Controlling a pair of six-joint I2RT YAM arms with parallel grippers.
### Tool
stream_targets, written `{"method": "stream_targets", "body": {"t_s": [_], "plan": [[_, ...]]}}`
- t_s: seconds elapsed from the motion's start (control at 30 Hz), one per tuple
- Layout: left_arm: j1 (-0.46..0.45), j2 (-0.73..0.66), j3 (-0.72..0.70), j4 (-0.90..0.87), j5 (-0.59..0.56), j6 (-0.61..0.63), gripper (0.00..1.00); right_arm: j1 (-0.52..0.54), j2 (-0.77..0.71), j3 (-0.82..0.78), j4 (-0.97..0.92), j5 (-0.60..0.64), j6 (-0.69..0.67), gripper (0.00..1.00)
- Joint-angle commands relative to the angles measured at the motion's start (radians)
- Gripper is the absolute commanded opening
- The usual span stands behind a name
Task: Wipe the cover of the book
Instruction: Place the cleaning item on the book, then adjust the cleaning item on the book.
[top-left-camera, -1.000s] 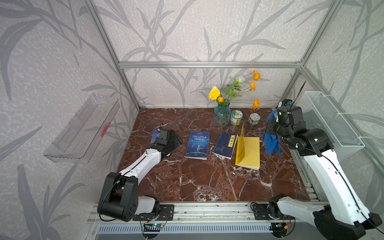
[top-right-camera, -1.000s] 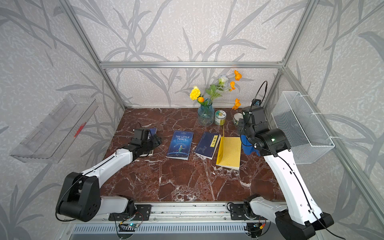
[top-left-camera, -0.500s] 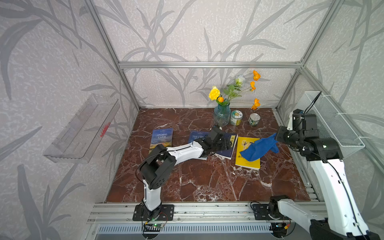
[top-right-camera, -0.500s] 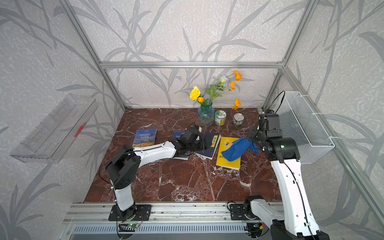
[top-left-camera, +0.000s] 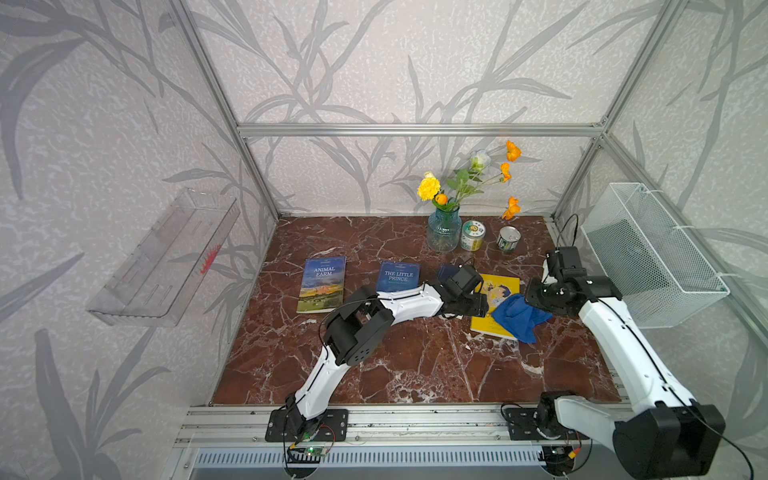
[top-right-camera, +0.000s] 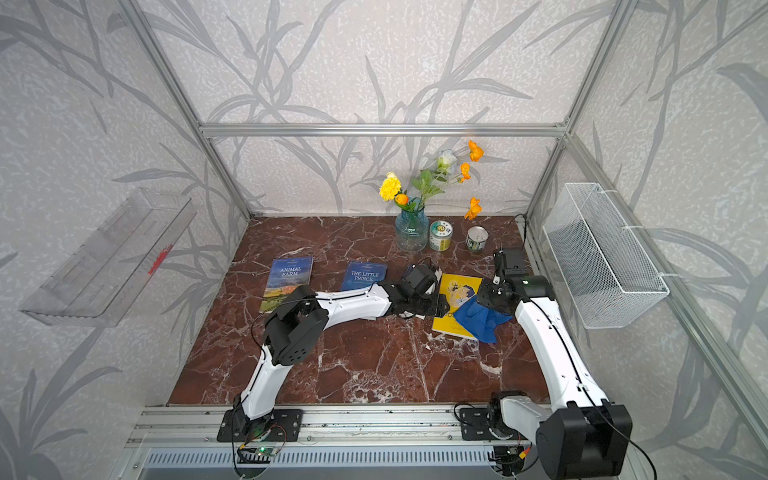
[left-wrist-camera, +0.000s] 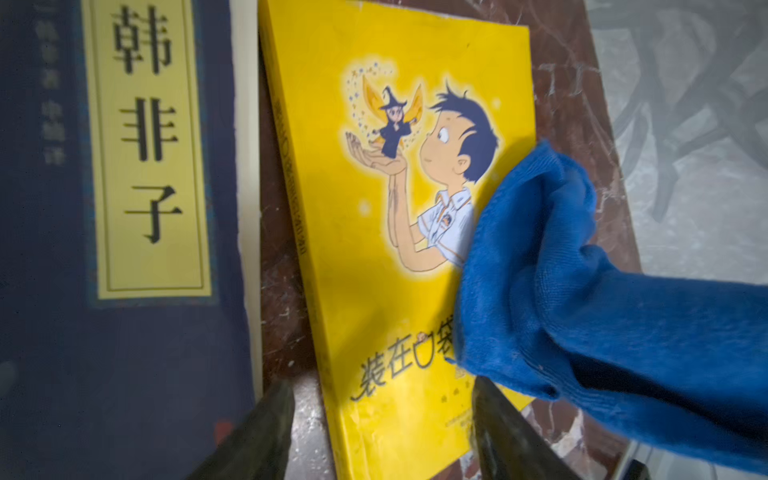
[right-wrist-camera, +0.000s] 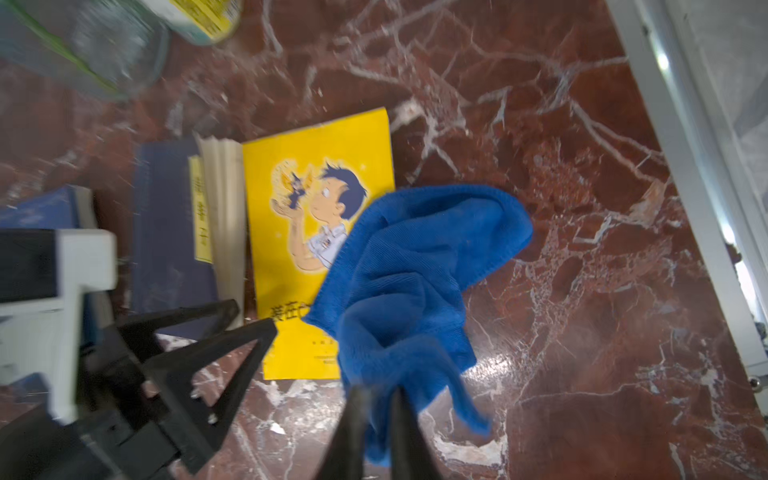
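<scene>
Blue cloth (top-left-camera: 517, 316) now on yellow book (top-left-camera: 482, 324)

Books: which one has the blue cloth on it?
The yellow book: the blue cloth lies on it. Animal Farm, The Little Prince and the navy book have none.

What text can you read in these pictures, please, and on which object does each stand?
"ANIMAL FARM": leftmost book.
"THE LITTLE PRINCE": blue book beside it.
"韩非子": label of the dark blue book.
"装在口袋": yellow book, remainder hidden by the blue cloth.
Small print on the yellow book, labels of the green can and the silver can: too blurred to read.
</scene>
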Motion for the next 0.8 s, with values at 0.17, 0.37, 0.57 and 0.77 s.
{"method": "stream_targets", "body": {"t_s": [0.17, 0.37, 0.57, 0.77], "plan": [[-0.005, 0.036, 0.07, -0.137, -0.03, 0.083, 0.64, -0.013, 0.137, -0.081, 0.103, 0.047, 0.065, 0.99], [-0.007, 0.024, 0.027, -0.132, -0.052, 0.098, 0.62, -0.014, 0.22, -0.168, 0.211, -0.032, 0.139, 0.99], [-0.039, 0.008, -0.021, -0.133, -0.099, 0.137, 0.56, -0.015, 0.258, -0.21, 0.27, -0.004, 0.161, 0.63], [-0.082, 0.018, -0.002, -0.186, -0.149, 0.173, 0.48, -0.02, 0.215, -0.217, 0.25, 0.053, 0.163, 0.14]]}}
